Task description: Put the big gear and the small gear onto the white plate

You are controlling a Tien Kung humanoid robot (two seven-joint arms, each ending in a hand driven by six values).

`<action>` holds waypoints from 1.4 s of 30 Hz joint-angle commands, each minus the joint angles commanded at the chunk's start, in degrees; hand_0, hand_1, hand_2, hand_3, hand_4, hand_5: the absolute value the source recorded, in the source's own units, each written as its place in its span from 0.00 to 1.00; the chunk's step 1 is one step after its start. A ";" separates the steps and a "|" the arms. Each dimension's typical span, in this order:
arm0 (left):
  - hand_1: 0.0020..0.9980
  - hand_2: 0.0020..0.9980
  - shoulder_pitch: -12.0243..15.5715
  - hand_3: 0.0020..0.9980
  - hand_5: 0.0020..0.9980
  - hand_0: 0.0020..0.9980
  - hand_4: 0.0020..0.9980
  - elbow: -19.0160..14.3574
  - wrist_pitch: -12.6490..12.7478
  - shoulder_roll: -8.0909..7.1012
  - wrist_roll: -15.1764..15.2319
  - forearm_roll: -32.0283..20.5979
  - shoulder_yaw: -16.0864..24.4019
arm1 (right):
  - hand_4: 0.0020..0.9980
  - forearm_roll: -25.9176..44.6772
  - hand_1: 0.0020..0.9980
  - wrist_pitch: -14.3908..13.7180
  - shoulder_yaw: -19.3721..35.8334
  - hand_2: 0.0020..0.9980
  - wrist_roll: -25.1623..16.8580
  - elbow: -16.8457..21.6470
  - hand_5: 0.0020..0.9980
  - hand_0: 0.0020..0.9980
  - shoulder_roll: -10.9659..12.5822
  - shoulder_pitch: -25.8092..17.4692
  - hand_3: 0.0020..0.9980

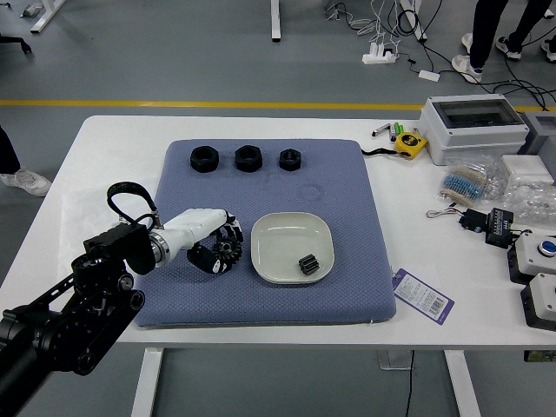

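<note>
Presently, the left hand (198, 228) apparently pinches the big gear (228, 248), just frame-left of the central white plate (280, 241).

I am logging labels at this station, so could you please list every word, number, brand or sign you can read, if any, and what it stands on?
No text can be read here.
Barcode card: print too small to read.
Yellow tape measure: marking too blurred to read.
Black module: pale marking too small.
</note>
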State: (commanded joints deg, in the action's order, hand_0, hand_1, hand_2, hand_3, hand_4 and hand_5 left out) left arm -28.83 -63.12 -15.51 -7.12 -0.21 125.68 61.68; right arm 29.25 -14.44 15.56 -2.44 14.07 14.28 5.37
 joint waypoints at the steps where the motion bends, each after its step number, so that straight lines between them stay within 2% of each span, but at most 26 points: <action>1: 0.47 0.52 0.00 0.55 0.00 0.36 0.58 -0.05 -0.04 -0.04 -0.01 0.04 0.18 | 0.85 0.10 0.63 0.02 -0.04 0.72 -0.02 0.00 0.71 0.64 0.00 0.02 0.59; 6: 0.47 0.52 -0.05 0.55 0.00 0.36 0.58 -0.23 -0.27 -0.18 -0.06 0.11 0.58 | 0.85 0.28 0.63 0.02 -0.14 0.72 -0.07 -0.01 0.71 0.64 0.00 0.12 0.59; 7: 0.46 0.51 -0.03 0.54 0.00 0.34 0.52 -0.53 -0.38 -0.27 -0.08 0.22 0.88 | 0.85 0.29 0.63 0.02 -0.13 0.72 -0.07 -0.02 0.71 0.64 0.00 0.14 0.59; 17: 0.46 0.51 -0.41 0.54 0.00 0.33 0.48 -3.50 -0.52 -0.66 -0.13 0.74 3.06 | 0.85 0.37 0.63 0.02 -0.16 0.72 -0.10 -0.03 0.71 0.64 0.02 0.21 0.59; 21: 0.45 0.51 -1.06 0.54 0.00 0.33 0.47 -5.53 -0.29 -0.39 -0.13 0.32 3.67 | 0.85 0.24 0.63 -0.02 -0.07 0.72 -0.04 -0.03 0.71 0.64 0.05 0.24 0.59; 25: 0.45 0.50 -2.51 0.54 0.00 0.33 0.47 -6.17 0.50 0.54 0.39 -1.10 1.99 | 0.85 0.11 0.63 -0.09 0.03 0.72 0.02 -0.02 0.71 0.64 0.03 0.33 0.59; 29: 0.45 0.50 -3.70 0.54 0.00 0.33 0.47 -4.79 1.49 1.57 1.27 -2.47 -0.48 | 0.85 -0.05 0.63 -0.18 0.11 0.72 0.05 -0.01 0.71 0.64 0.01 0.46 0.59; 36: 0.46 0.51 -4.47 0.54 0.00 0.33 0.48 -0.67 5.19 3.81 3.94 -4.18 -4.27 | 0.85 -0.03 0.63 -0.22 0.11 0.72 -0.01 0.02 0.71 0.64 0.03 0.64 0.59; 37: 0.47 0.52 -4.57 0.56 0.00 0.34 0.57 -0.34 5.63 4.07 4.14 -4.29 -4.61 | 0.85 -0.11 0.63 -0.21 0.13 0.72 0.01 0.02 0.71 0.64 0.04 0.68 0.59; 42: 0.47 0.52 -5.54 0.56 0.00 0.34 0.57 1.96 8.43 5.30 5.17 -4.79 -6.52 | 0.85 -0.69 0.63 -0.22 0.41 0.72 0.18 0.04 0.71 0.64 0.08 0.81 0.59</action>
State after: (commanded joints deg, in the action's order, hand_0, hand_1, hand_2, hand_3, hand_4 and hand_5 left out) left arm -34.37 -61.15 -7.08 -1.82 4.97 120.89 55.16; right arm 28.55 -14.66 15.96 -2.26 14.11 14.36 6.18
